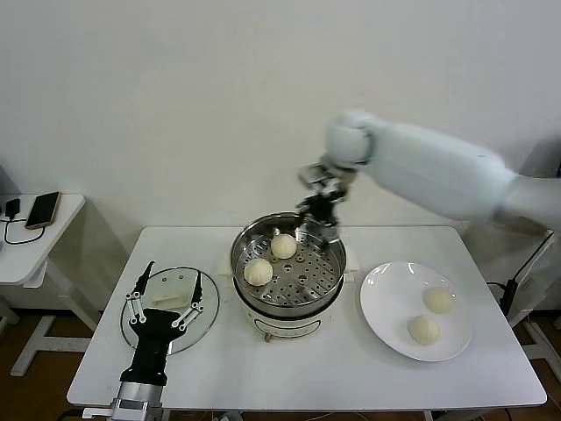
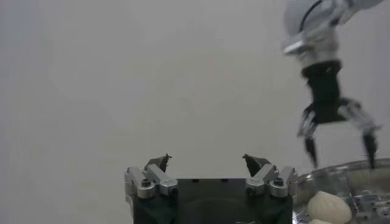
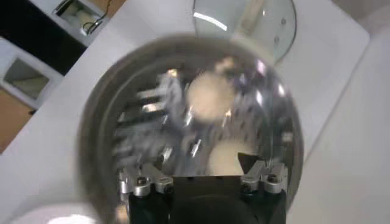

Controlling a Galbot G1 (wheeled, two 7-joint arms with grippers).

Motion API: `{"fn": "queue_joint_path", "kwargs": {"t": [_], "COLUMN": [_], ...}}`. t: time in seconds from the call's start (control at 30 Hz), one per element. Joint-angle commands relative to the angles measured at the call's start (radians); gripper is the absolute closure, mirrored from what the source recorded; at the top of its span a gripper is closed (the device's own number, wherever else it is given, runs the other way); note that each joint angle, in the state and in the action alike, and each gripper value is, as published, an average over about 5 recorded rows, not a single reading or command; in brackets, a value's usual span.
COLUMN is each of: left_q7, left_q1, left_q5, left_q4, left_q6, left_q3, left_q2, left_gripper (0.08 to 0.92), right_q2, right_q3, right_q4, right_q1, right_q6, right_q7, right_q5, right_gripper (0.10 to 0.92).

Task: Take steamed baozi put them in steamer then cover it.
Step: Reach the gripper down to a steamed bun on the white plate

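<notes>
Right gripper (image 1: 317, 221) hangs over the steamer's (image 1: 288, 264) far rim, fingers spread, holding nothing; the left wrist view confirms the splay. 2 baozi (image 1: 283, 246) (image 1: 258, 271) sit on the perforated tray, 2 more (image 1: 438, 300) (image 1: 423, 329) on the white plate (image 1: 386, 307). Left gripper (image 1: 164, 300) hovers open over the glass cover (image 1: 138, 329) on the table (image 1: 307, 373). Right wrist view looks straight down into the pot.

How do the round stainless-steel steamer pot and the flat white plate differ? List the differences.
The round stainless-steel steamer pot is deep, shiny and perforated inside; the flat white plate is shallow and plain. The pot sits mid-table on a white base, the plate to its right, directly on the table. Both hold two cream-white buns.
</notes>
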Motion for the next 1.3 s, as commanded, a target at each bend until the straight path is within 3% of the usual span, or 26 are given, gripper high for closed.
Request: {"fn": "queue_joint_path", "kwargs": {"t": [0.03,0.23,0.5,0.87,1.3], "left_q7": [0.001,0.002,0.001,0.000,-0.002], "left_q1": [-0.002,0.009,0.030,0.029,0.019], "left_q5": [0.003,0.010,0.014,0.020,0.016], "left_q4": [-0.001,-0.009,-0.020,-0.018,-0.005], "left_q6": [0.002,0.004,0.001,0.004,0.006], "left_q3": [0.009,0.015,0.004,0.003,-0.004], "left_q2": [0.000,-0.011,-0.016,-0.026,-0.026], "left_gripper": [0.177,0.177,0.177,0.177,0.177], "right_q2": [-0.410,-0.457,-0.409,-0.339,-0.295], "right_q3": [0.139,0.309,0.504,0.503,0.460], "right_q4": [0.043,0.012,-0.021,-0.040,-0.055], "right_q1": [-0.159,-0.455,-0.739,-0.753,-0.729], "right_q6": [0.126,0.184,0.196,0.160,0.150], "right_q7": [-0.093,-0.084,-0.020,0.093,0.108], "right_q5": [-0.125,-0.247,-0.330,-0.350,-0.367], "right_gripper": [0.203,0.203,0.203,0.203,0.203]}}
